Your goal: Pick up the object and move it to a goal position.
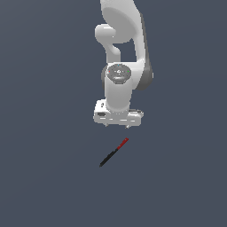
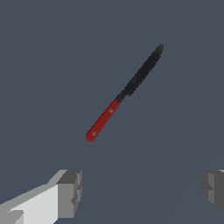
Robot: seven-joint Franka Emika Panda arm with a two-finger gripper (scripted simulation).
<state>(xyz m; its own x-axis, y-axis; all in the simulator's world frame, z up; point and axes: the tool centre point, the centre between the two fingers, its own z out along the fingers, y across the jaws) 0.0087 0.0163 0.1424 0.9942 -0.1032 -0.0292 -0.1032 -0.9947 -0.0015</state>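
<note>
**A:** Flat slate-grey floor (image 1: 48, 186), no walls or other items. What's the setup?

**B:** Arm hangs w/ gripper (image 1: 118, 126) above the floor. The object (image 1: 113, 152) lies flat just in front of it in the exterior view, apart from it, nothing touching. It's a knife: red handle (image 2: 103, 120), dark serrated blade (image 2: 142, 72). Handle end points toward the gripper, blade tip away.

**A:** Fingers?

**B:** Spread wide. Wrist view shows one fingertip (image 2: 69, 194) and the other at the far edge of frame, big gap btwn, nothing in it. Knife sits ahead of that gap, not inside it.

**A:** What could go wrong?

**B:** Prob three things. 1) Knife lies diagonal to the finger line, so if the wrist isn't turned first, pads may close along its length and just push it. 2) It's thin and low: descend too shallow and the pads close over nothing; too deep and tips hit the floor. 3) Grabbing near one end could let it swing or slip in transit. Goal spot isn't visible in either view.

**A:** Any labels or text?

**B:** None readable. Small coloured dots on the arm's round joint cap (image 1: 118, 72), no lettering I can make out.
</note>
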